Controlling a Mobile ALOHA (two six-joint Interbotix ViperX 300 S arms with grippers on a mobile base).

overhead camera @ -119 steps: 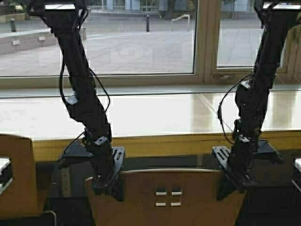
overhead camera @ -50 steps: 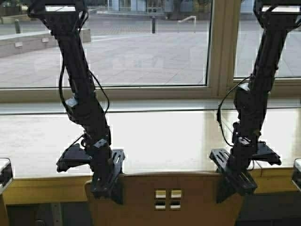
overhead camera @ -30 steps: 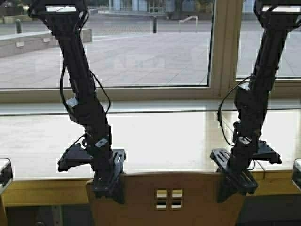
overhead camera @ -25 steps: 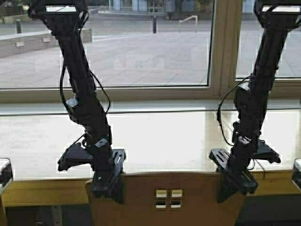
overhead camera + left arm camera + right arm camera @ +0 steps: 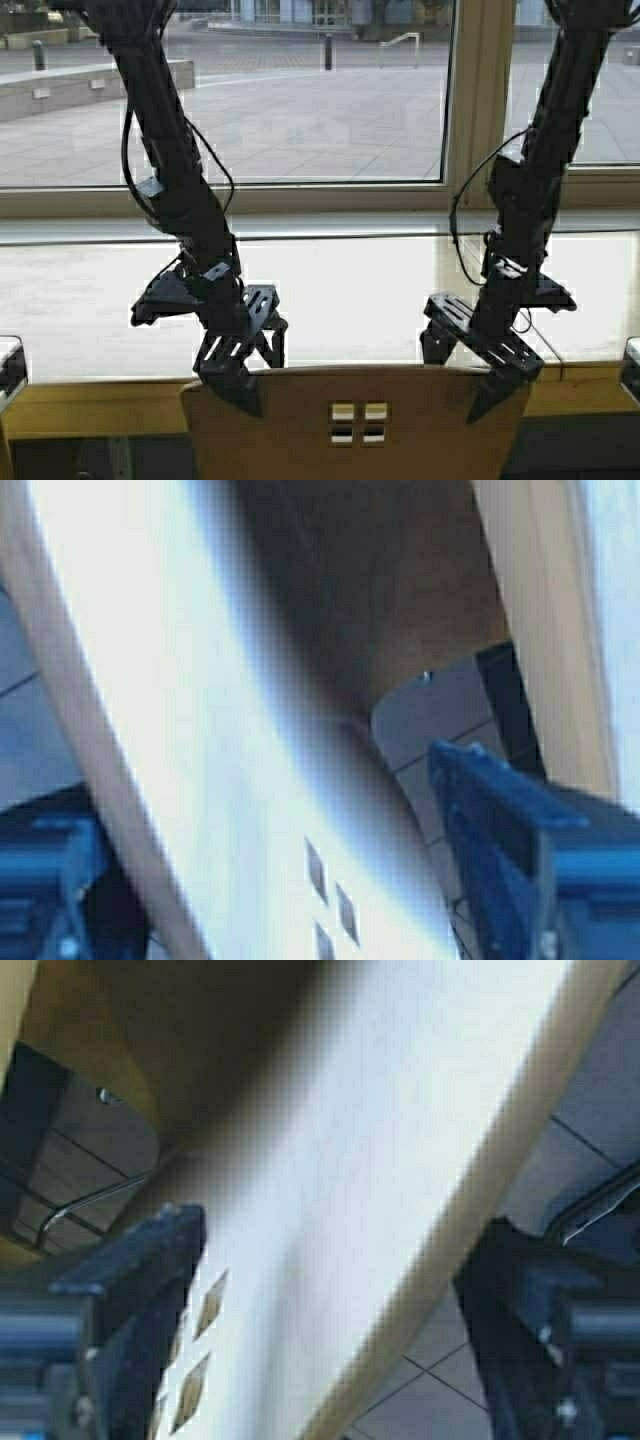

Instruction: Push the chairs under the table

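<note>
One tan plywood chair point(image 5: 400, 432) shows at the bottom of the high view, its backrest top level with the table's yellow-tan front edge point(image 5: 90, 405). The four square cut-outs point(image 5: 359, 421) face me. The glossy pale table top point(image 5: 350, 290) runs across under the window. My left gripper point(image 5: 252, 368) is open at the backrest's left top corner, one finger on each side of the backrest. My right gripper point(image 5: 458, 375) is open at the right top corner in the same way. Both wrist views show the backrest point(image 5: 250, 780) point(image 5: 380, 1180) between spread fingers point(image 5: 510, 820) point(image 5: 140, 1290).
A large window with a pale frame point(image 5: 470, 120) stands behind the table, its sill point(image 5: 330, 222) along the back edge. Dark objects show at the left edge point(image 5: 8, 368) and right edge point(image 5: 632, 368). Grey floor tiles point(image 5: 430, 1380) lie under the chair.
The robot has driven forward, bringing the chair up to the table's edge. In the last half second both grippers opened and rose slightly, staying at the backrest corners.
</note>
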